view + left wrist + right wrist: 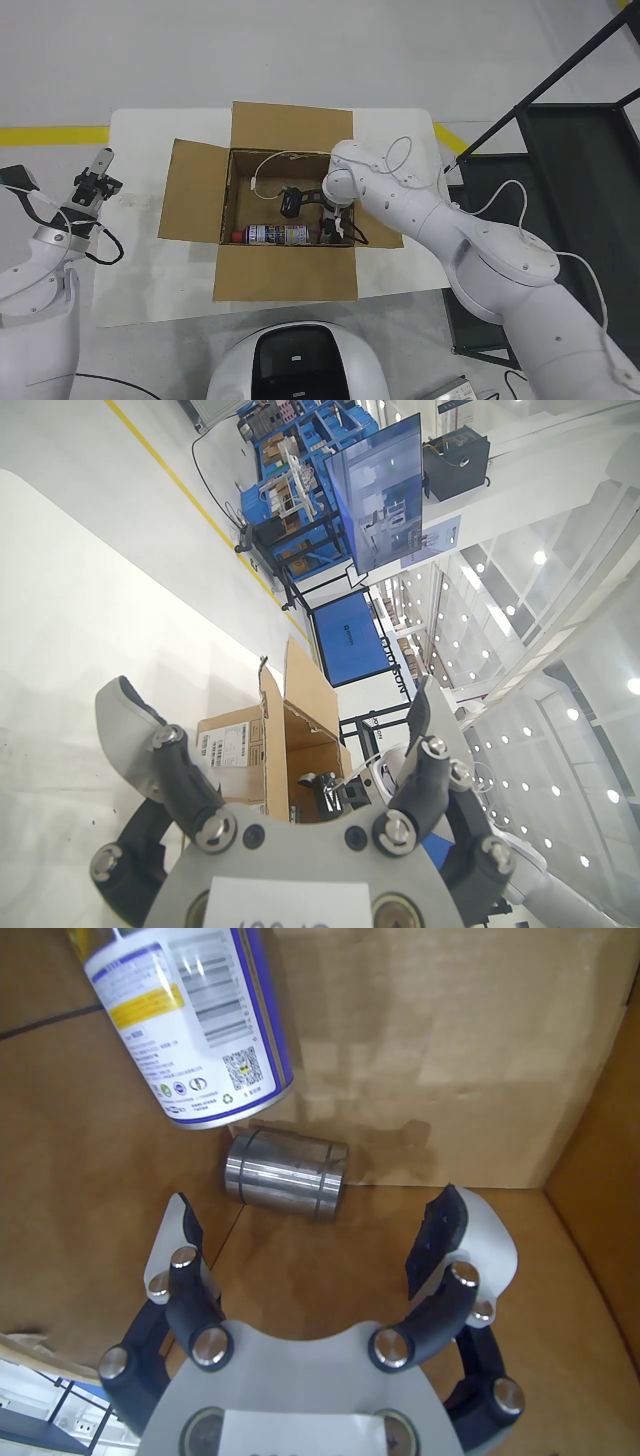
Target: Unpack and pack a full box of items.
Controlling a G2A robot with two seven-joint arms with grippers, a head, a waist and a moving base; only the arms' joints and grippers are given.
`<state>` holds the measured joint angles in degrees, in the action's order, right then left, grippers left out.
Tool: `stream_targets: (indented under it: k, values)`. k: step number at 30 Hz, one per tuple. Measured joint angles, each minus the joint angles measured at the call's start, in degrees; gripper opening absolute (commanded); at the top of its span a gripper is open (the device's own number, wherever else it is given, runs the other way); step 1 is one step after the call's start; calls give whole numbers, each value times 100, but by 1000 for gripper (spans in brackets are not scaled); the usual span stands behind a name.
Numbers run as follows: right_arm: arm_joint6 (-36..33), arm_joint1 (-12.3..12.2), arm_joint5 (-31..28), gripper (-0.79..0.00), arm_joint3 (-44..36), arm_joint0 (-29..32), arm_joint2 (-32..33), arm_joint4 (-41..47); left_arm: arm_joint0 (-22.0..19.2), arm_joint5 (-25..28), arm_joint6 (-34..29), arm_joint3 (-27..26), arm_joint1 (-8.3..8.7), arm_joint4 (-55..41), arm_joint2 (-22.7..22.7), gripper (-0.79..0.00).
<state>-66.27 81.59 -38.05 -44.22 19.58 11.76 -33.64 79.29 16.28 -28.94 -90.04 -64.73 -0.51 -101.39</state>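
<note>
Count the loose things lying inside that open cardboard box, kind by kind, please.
Blue-and-white spray can with red cap: 1
Short grooved steel cylinder: 1
Total: 2
Not counted: the thin white cable, which may be the robot's own wiring.

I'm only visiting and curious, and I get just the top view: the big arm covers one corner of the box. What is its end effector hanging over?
Observer: A short steel cylinder lies on its side on the floor of the box, just ahead of the right end effector.
Operator: Has it grabbed it?
Observer: No. Its fingers are spread open, with nothing between them.
Operator: Anything else close by?
Observer: The base of the spray can sits close beside the cylinder; I cannot tell whether they touch.
</note>
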Motion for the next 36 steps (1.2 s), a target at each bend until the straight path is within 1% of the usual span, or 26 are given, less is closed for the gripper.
stream_targets:
  k: [8,9,10,11,12,13,14,17,19,20,23,24,25,29,31,33,34,35,36]
  values:
    - [125,280,-121,0,435,-8,-111,-58,0,0,0,0,0,0,0,0]
    - [142,310,-137,-55,484,-7,-117,-60,0,0,0,0,0,0,0,0]
    - [162,348,-158,-329,552,-5,-125,-61,0,0,0,0,0,0,0,0]
    - [175,376,-171,-465,606,-5,-128,-57,0,0,0,0,0,0,0,0]
    - [186,403,-181,-548,660,-5,-131,-52,0,0,0,0,0,0,0,0]
    - [197,438,-192,-610,735,-4,-136,-45,0,0,0,0,0,0,0,0]
    - [203,463,-199,-643,792,-1,-141,-40,0,0,0,0,0,0,0,0]
    - [224,540,-220,-708,978,6,-149,-18,0,0,0,0,0,0,0,0]
    - [246,585,-242,-696,1087,-5,-147,-6,0,0,0,0,0,0,0,0]
    - [255,602,-251,-705,1128,-15,-143,-5,0,0,0,0,0,0,0,0]
    - [282,644,-260,-699,1227,-80,-110,-9,0,0,0,0,0,0,0,0]
    - [288,654,-253,-727,1244,-102,-98,-20,0,0,0,0,0,0,0,0]
    - [302,665,-239,-736,1259,-133,-82,-41,0,0,0,0,0,0,0,0]
    - [398,686,-192,-751,1247,-237,-31,-143,0,0,0,0,0,0,0,0]
    - [481,691,-157,-785,1240,-273,-2,-198,0,0,0,0,0,0,0,0]
    - [519,696,-145,-785,1240,-279,11,-247,0,0,0,0,0,0,0,0]
    - [543,700,-143,-690,1243,-277,19,-273,0,0,0,0,0,0,0,0]
    - [556,703,-144,-533,1244,-275,27,-286,0,0,0,0,0,0,0,0]
    - [564,706,-152,-486,1240,-276,38,-288,0,0,0,0,0,0,0,0]
